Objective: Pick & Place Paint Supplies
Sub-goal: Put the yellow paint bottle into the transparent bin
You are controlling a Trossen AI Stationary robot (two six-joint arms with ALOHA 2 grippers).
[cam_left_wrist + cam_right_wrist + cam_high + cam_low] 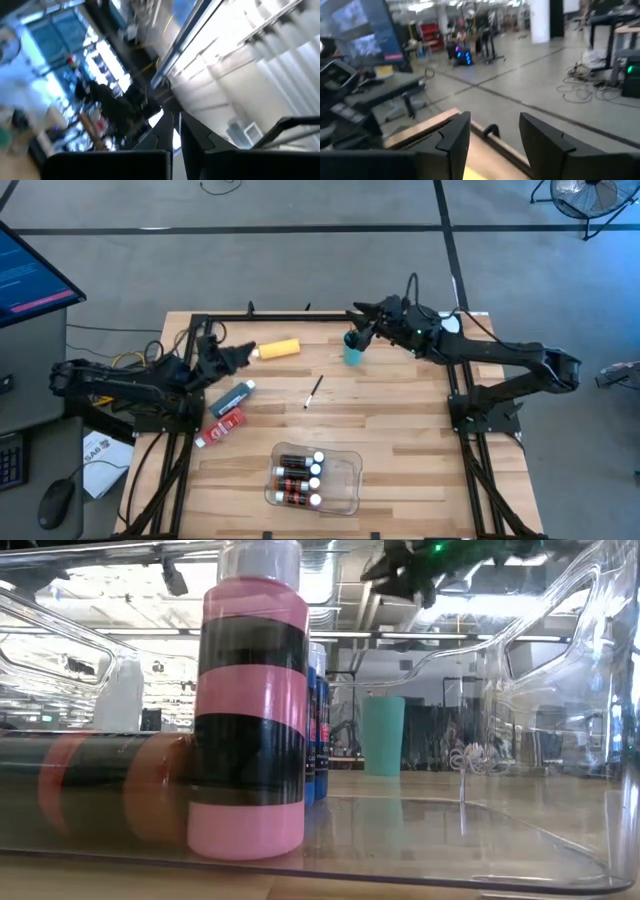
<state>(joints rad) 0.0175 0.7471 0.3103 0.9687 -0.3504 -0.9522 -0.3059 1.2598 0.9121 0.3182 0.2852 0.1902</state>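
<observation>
The right tool [358, 326] hangs open and empty above the teal plastic cup [353, 354], upper centre; the thin dark-handled brush [313, 392] lies lower left of it on the wooden worktop [420, 440], long axis near-vertical, nearer this arm; left tool [243, 351] closed, empty.

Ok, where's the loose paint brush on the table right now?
In the high view, the paint brush lies alone on bare wood near the table's middle, below and left of the teal cup and above the clear tray of bottles.
</observation>
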